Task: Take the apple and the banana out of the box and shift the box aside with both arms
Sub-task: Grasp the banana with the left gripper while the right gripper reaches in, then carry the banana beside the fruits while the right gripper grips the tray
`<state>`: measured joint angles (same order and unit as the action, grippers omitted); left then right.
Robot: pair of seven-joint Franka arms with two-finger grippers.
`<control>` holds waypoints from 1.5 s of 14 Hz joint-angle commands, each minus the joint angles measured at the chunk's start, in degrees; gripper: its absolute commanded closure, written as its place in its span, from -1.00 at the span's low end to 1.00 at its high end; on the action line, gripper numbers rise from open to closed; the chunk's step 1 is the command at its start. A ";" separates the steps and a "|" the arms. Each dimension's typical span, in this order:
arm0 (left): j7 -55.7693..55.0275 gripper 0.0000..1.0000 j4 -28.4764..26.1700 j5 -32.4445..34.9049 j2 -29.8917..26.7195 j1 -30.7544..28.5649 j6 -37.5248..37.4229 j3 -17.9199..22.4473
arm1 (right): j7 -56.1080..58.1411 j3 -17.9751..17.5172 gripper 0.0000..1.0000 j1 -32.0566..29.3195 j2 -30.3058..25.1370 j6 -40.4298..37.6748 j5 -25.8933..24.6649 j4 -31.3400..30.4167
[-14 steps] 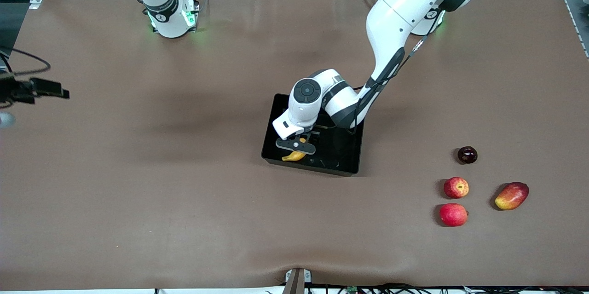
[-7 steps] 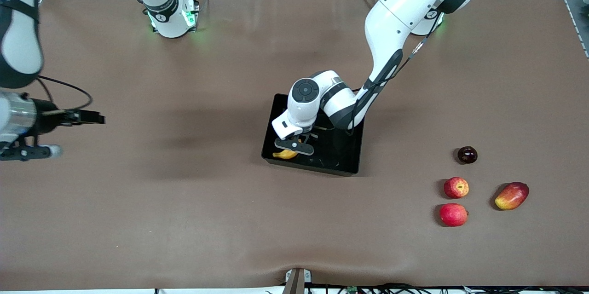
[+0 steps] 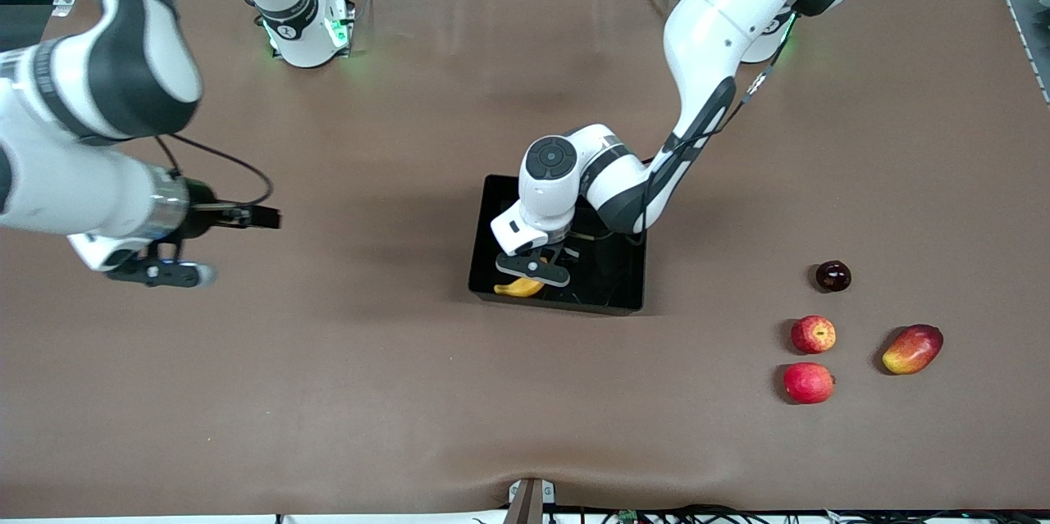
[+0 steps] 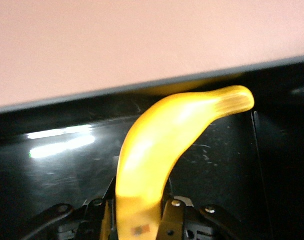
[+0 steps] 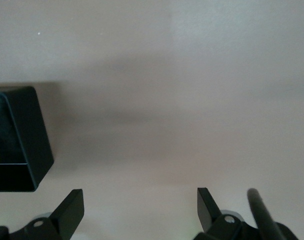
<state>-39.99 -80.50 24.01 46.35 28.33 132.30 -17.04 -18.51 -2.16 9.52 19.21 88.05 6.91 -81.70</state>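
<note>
Banana [image 4: 157,150] between clamped left gripper [image 4: 142,220] fingers, over tray [image 3: 619,282].

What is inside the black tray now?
Inside the tray is the banana, gripped by the left pincer. The arm covers part of the tray floor.

Banana [image 3: 520,287] mostly hidden under left gripper [image 3: 537,268]; box [image 5: 22,134] cut off at right wrist view's edge.
</note>
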 commanded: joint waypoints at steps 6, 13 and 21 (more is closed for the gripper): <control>17.28 1.00 -0.62 -3.89 -11.89 -14.94 -13.02 -0.63 | -12.16 0.40 -1.00 13.14 4.15 16.52 0.92 -5.05; 39.52 1.00 -1.24 -2.92 -12.95 -31.98 -17.08 -0.27 | -13.57 0.40 -1.00 20.96 16.01 34.36 1.18 -5.05; 47.65 1.00 -2.73 -3.71 -5.22 -48.45 -4.52 -0.27 | -12.60 0.40 1.00 22.12 22.27 44.75 0.65 -5.05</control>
<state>7.98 -82.15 20.96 40.60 -19.44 125.44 -16.67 -31.37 -2.14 31.58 41.22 133.11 7.30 -87.64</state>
